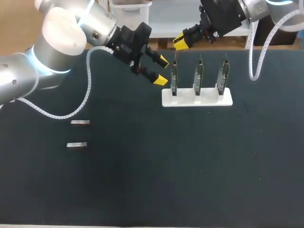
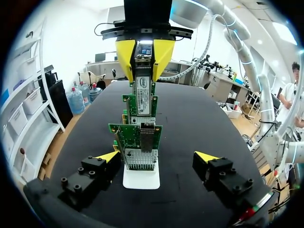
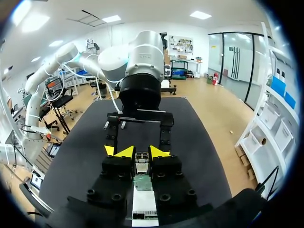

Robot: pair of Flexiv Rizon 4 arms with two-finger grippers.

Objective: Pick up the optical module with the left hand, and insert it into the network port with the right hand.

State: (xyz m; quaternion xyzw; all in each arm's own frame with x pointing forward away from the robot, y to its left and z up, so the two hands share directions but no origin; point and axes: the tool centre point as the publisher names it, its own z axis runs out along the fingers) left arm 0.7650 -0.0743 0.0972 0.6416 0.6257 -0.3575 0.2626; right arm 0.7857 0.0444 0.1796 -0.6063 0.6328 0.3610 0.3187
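right gripper [image 1: 182, 42] pinching the optical module [image 2: 143, 85] above the white stand [image 1: 197, 98]'s end network card [image 1: 174, 78]; left gripper [image 1: 162, 70] spread wide beside the stand.

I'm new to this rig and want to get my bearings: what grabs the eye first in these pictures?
The right end effector pinches an optical module directly over the leftmost circuit board of three standing upright in a white stand. The left end effector hangs open beside that same board. Two spare modules lie flat at the left side of the dark table.
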